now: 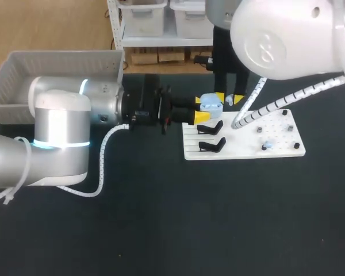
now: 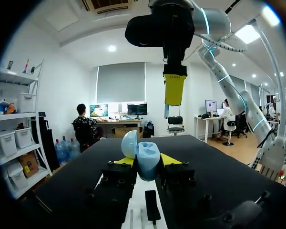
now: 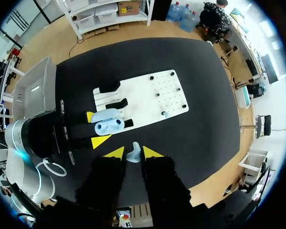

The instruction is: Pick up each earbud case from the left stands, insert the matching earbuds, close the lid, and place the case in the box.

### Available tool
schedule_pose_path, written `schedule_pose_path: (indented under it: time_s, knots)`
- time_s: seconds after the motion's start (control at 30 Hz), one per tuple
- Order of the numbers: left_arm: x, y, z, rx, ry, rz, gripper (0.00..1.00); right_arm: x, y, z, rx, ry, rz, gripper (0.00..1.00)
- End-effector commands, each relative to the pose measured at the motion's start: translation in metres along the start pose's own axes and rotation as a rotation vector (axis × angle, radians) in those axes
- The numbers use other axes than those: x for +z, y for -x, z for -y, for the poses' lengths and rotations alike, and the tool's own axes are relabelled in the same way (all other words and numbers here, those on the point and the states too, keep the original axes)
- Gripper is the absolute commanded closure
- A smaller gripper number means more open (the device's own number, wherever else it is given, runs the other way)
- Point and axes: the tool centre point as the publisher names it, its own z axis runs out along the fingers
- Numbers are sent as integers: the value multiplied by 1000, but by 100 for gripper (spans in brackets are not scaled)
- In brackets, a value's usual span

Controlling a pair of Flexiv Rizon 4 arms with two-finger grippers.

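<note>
Case (image 1: 210, 103) mouth-up in left gripper (image 1: 202, 108)

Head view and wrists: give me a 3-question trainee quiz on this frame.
1. True or false: the earbud case in the left gripper has its lid open.
2. The right gripper holds: A) an earbud B) the case C) nothing.
3. Where does the loose earbud lie?
Key: 1 true; 2 A; 3 on the white board.
</note>
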Motion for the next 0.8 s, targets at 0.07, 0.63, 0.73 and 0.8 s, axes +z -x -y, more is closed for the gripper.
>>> schedule_pose_path:
  time_s: [0.07,0.63,0.73,0.8]
  knots:
    - [0,-1,-1,0,-3,0,100,0,-1,1,1,2,3,100]
    - [0,-1,-1,0,-3,0,100,-3,9,-21,247,-17,37,100]
    - [0,-1,-1,0,-3,0,100,-2,6,-29,251,-24,29,100]
    - [0,-1,-1,0,-3,0,100,2,4,-34,241,-34,22,100]
